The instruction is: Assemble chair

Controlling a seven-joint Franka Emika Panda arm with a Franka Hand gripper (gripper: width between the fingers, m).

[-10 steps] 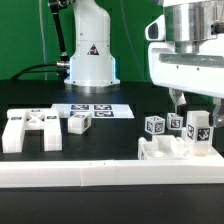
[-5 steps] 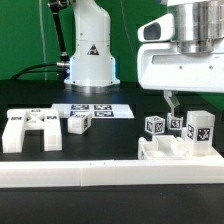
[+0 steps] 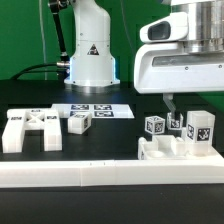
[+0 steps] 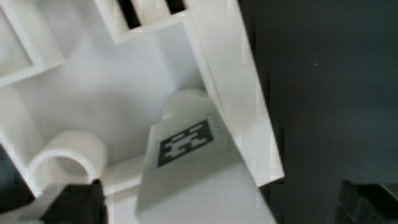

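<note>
The chair [image 3: 178,140] is partly built: a blocky white cluster with tagged posts stands near the worktop's [image 3: 25,95] front edge, toward the exterior view's right. A flat panel [image 3: 30,130] and a small block [image 3: 80,123] lie loose toward the left, seemingly unjoined. The tool [image 4: 214,203] hangs above the cluster, jaws apart and empty. No container shows.

The arm [image 3: 185,55] runs off the exterior view's top and right; its fingers [image 4: 63,205] show blurred, cropped

Black table [image 3: 30,92] bears chair pieces [image 3: 28,131]; marker board [image 3: 96,111]; frame [image 3: 100,179]
</note>
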